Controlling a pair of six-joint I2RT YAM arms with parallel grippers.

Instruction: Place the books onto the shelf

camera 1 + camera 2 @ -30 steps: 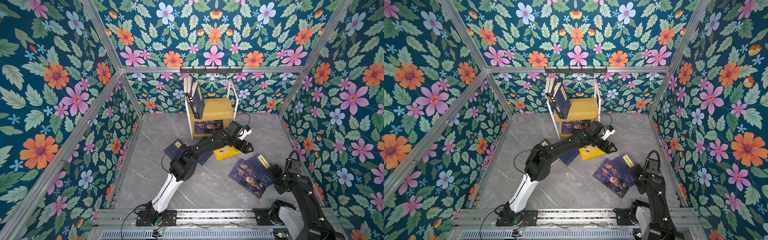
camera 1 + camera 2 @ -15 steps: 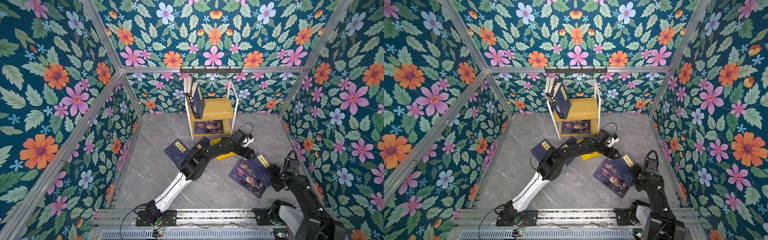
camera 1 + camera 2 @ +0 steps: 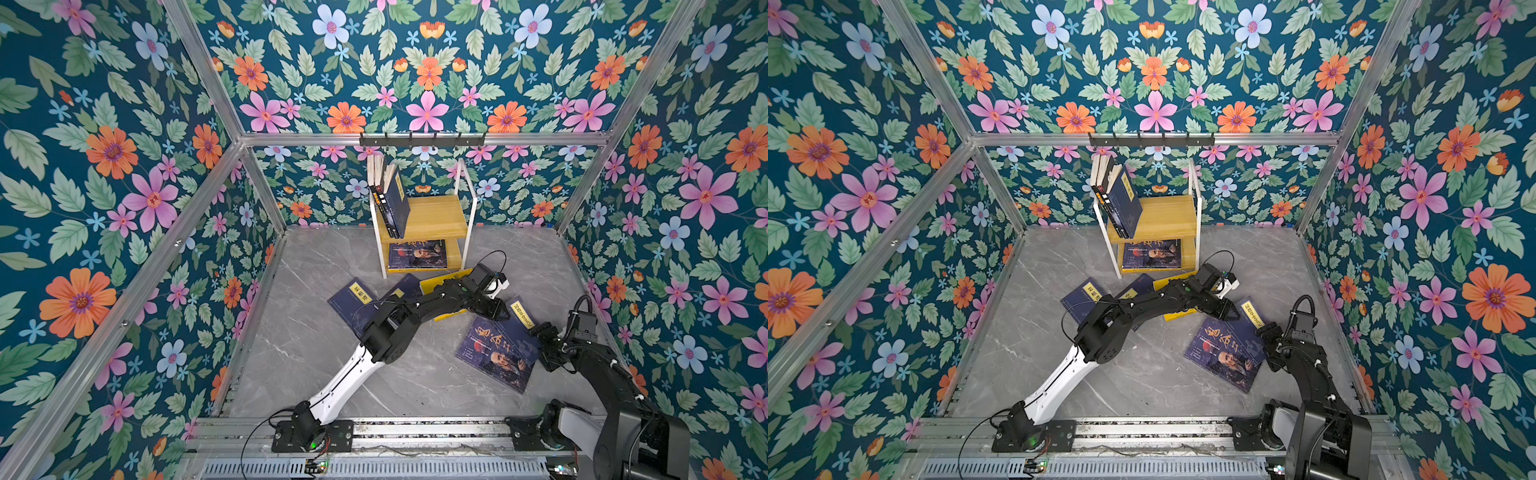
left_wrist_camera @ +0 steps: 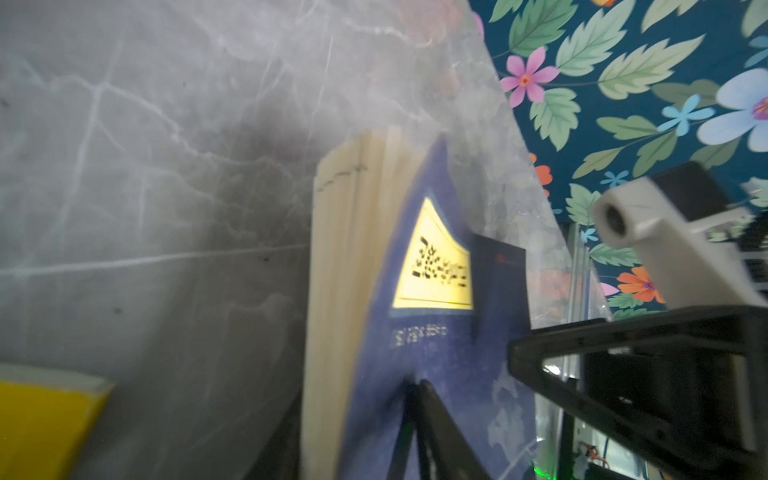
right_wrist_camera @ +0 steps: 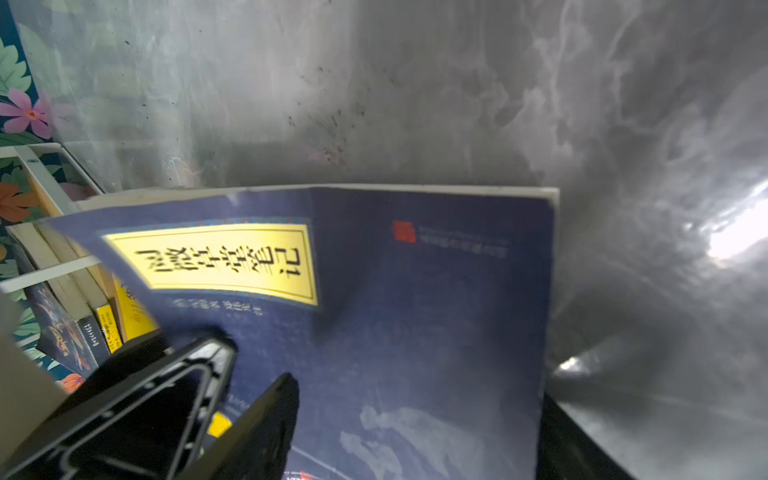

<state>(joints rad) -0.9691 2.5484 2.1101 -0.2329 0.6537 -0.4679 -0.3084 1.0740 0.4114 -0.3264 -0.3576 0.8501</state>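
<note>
Reaching across the middle of the grey worktop (image 3: pixel 307 345), the left gripper (image 3: pixel 500 309) is at the navy book (image 3: pixel 521 312) with the yellow title label. This book lies right of the middle, in front of the shelf (image 3: pixel 440 216) and to its right. In the left wrist view one fingertip (image 4: pixel 424 399) touches the book's cover, which is bowed up off the pages. The jaws stand partly apart; a grip cannot be confirmed. The right gripper (image 3: pixel 545 334) is just beside the same book's outer edge; how far its jaws are open cannot be told. A purple-blue book (image 3: pixel 496 359) lies flat against the navy book. A yellow book (image 3: pixel 436 285) and another navy book (image 3: pixel 353 297) lie in front of the shelf. Upright books (image 3: pixel 392 199) lean on the upper board; one flat book (image 3: pixel 417 254) lies on the lower board.
</note>
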